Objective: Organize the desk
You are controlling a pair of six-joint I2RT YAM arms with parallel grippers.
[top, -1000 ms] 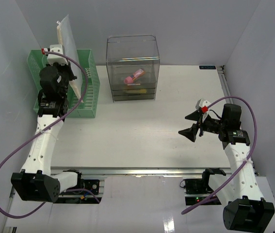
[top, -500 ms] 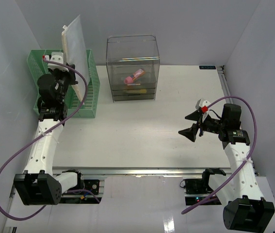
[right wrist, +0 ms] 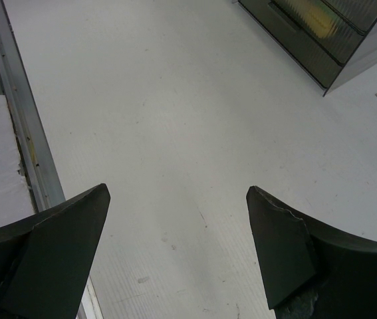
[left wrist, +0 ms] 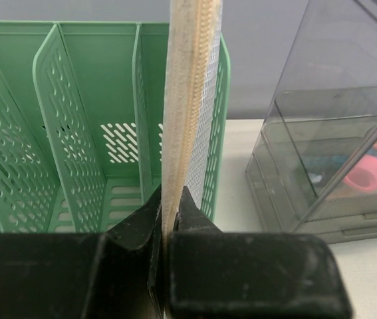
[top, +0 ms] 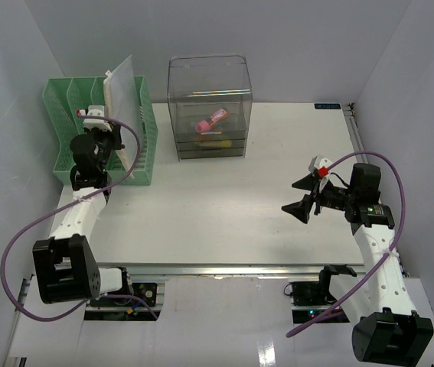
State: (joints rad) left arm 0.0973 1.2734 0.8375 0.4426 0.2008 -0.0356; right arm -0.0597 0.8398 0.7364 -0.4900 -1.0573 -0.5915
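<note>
Left wrist view is showing the left gripper (left wrist: 169, 222) clenching a mesh zip pouch (left wrist: 189, 100) at the rightmost slot of the green file sorter (left wrist: 75, 139), while the right gripper (top: 289, 196) is hanging released over the desk (top: 217, 214) filling the top view's centre.

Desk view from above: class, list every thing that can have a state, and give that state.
Pouch: upright, pinched at its side edge.
Left gripper: shut on the pouch.
Right gripper: open, empty.
Drawer unit: drawers shut.
Rack: standing upright.
</note>
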